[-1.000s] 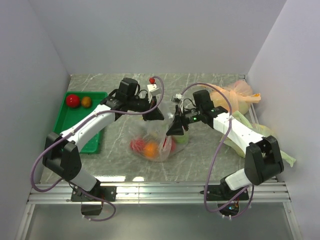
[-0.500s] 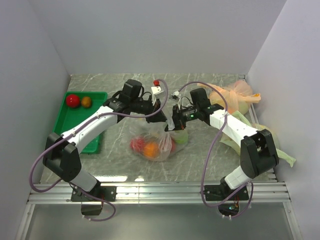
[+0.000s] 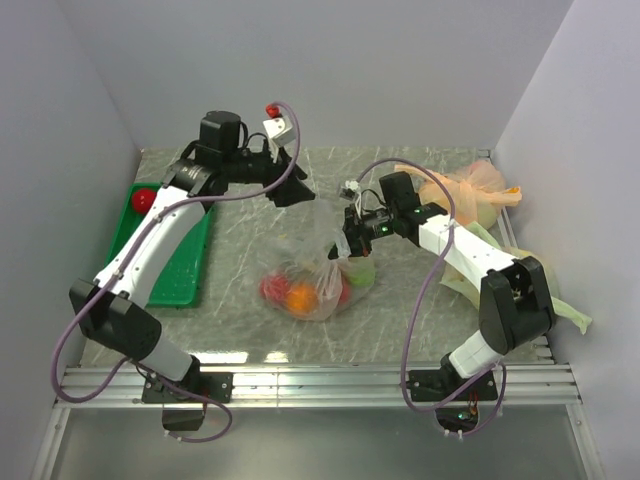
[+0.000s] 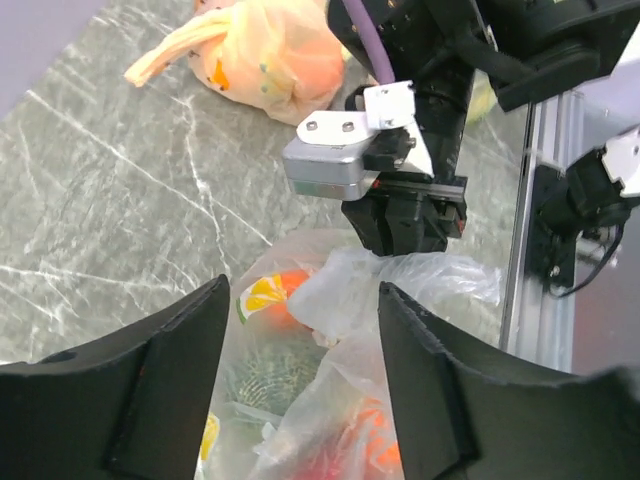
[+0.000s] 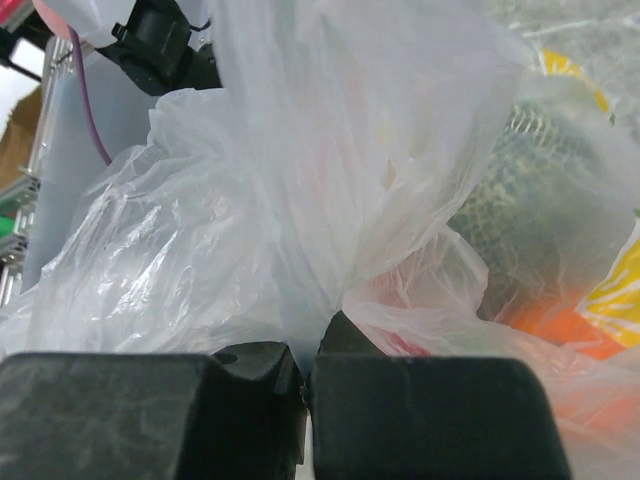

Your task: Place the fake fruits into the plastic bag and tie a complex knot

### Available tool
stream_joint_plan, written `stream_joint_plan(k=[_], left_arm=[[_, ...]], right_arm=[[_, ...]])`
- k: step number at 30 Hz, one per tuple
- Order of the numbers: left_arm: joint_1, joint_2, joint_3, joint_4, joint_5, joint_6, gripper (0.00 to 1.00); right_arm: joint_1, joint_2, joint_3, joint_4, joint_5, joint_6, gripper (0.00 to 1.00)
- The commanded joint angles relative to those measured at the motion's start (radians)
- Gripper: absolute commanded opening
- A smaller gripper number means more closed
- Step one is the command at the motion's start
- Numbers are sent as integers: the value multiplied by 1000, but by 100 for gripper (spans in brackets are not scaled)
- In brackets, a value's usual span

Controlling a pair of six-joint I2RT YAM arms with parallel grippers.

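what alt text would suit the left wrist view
The left pincer, open, hangs over a thin clear crinkly plastic bag of fake fruits, whose gathered top the right pincer is shut on. An orange-tinted bag lies behind on the grey marble table.

Quite a bit can't be made out here tbh. From above, the green tray [image 3: 190, 272] on the left is half covered by the left arm [image 3: 160, 240], and a red ball [image 3: 141, 199] on it is partly blocked too. The fruits [image 3: 300, 298] inside the plastic bag [image 3: 312, 258] are smeared into coloured blobs by the crinkly film, so no count can be given. The right gripper [image 3: 345, 252] tips are lost in plastic from above, and its fingers [image 5: 150, 410] are chopped off by the bottom edge up close. Same deal for the left gripper [image 4: 300, 300] in its own view. The orange-tinted bag [image 4: 270, 60] is cut by the top edge there, and the pale green bag [image 3: 572, 316] is partly buried under the right arm [image 3: 470, 260].
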Motion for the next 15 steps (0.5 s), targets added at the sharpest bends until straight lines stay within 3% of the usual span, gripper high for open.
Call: stream_joint_plan(k=[1,7,10,12,15], left_arm=[[-11,80,72,-108,29,101,67],[-15,164,147,-199,128,223,68],[-20,192,167,-246,172,254,54],[-21,209,180,-306,197,303,38],[-21,197,164,-300,223,316,26]], right_arm=[[9,15,75,-51,-44,-107,0],[12,30,122,-149,-44,-183,0],[12,35,121,-157,-41,-187,0],[12,41,122,-151,-40,-180,0],[12,55,124,-137,-37,-158,0]])
